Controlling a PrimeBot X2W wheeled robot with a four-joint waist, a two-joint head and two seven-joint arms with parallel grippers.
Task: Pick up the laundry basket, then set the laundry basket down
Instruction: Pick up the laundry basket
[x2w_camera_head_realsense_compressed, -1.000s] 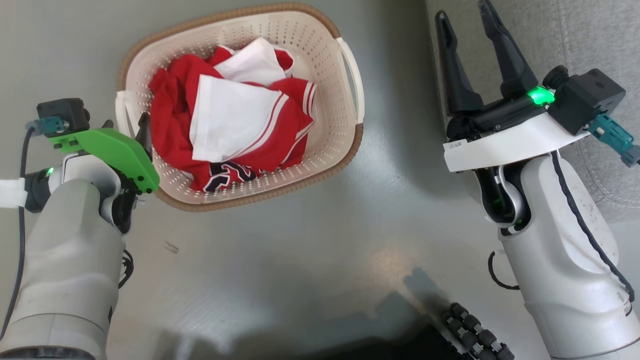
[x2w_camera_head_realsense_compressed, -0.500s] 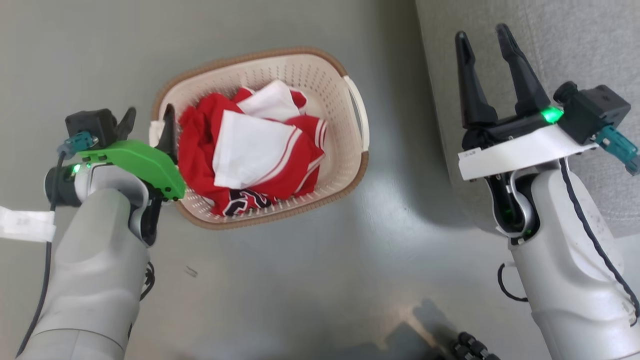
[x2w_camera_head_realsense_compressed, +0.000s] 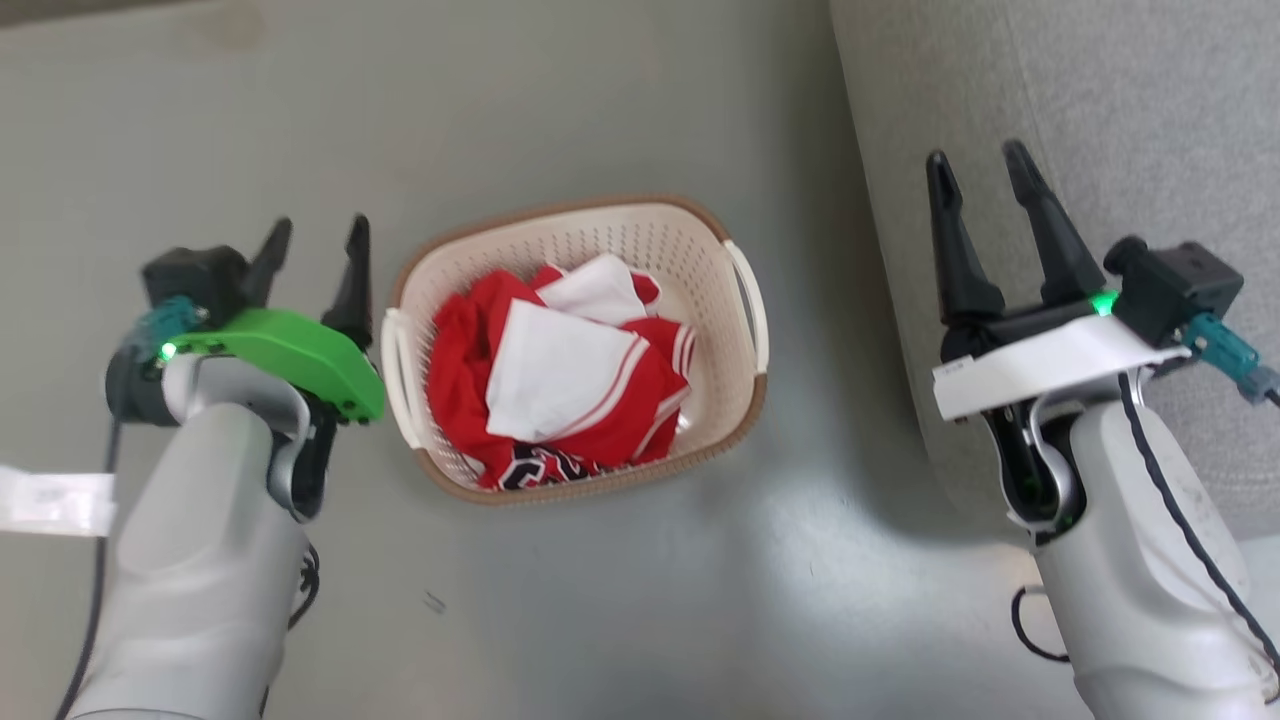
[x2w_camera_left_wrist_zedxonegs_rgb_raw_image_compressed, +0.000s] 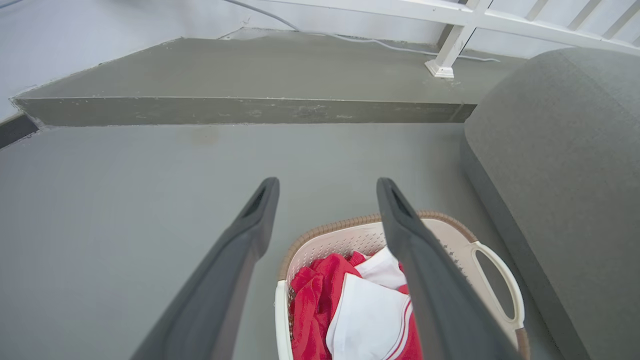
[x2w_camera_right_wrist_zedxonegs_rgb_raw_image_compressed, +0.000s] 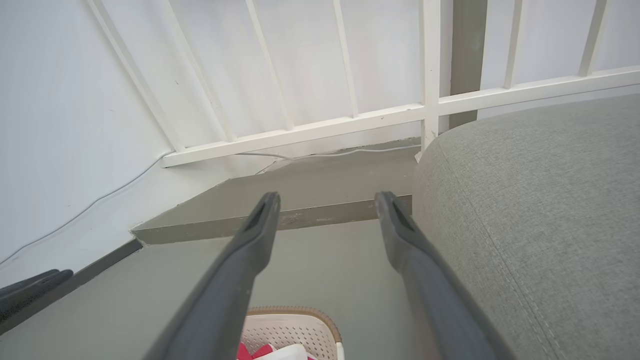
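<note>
Laundry basket (x2w_camera_head_realsense_compressed: 620, 245) stands upright on the grey floor (x2w_camera_head_realsense_compressed: 640, 600) at the centre of your head view, with red and white clothes (x2w_camera_head_realsense_compressed: 560, 400) heaped inside it. Its brown rim (x2w_camera_head_realsense_compressed: 600, 488) circles the cream, perforated wall. A white handle (x2w_camera_head_realsense_compressed: 398, 380) shows on the side facing frame left, with a matching one on the opposite side.

Your left gripper (x2w_camera_head_realsense_compressed: 320, 228) sits at mid-left of the frame, just beside that left-hand handle. Its two dark fingers are spread apart and there is nothing between them. Your right gripper (x2w_camera_head_realsense_compressed: 977, 157) is at the right of the frame, well apart from the basket, with its fingers likewise parted and empty. It is set against the grey sofa (x2w_camera_head_realsense_compressed: 1080, 90) that occupies the upper right.

In your left wrist view the basket lies at the bottom, centre to right, beneath the spread fingers. The right-hand finger crosses in front of its rim in the picture, and the sofa's rounded edge runs down the right side. A low grey step (x2w_camera_left_wrist_zedxonegs_rgb_raw_image_compressed: 240, 110) crosses the upper part of that frame.

In your right wrist view the far end of the basket peeks in at the bottom edge between the parted fingers. A white railing (x2w_camera_right_wrist_zedxonegs_rgb_raw_image_compressed: 350, 120) stands against the pale wall across the top, and the sofa's fabric covers the right side.
</note>
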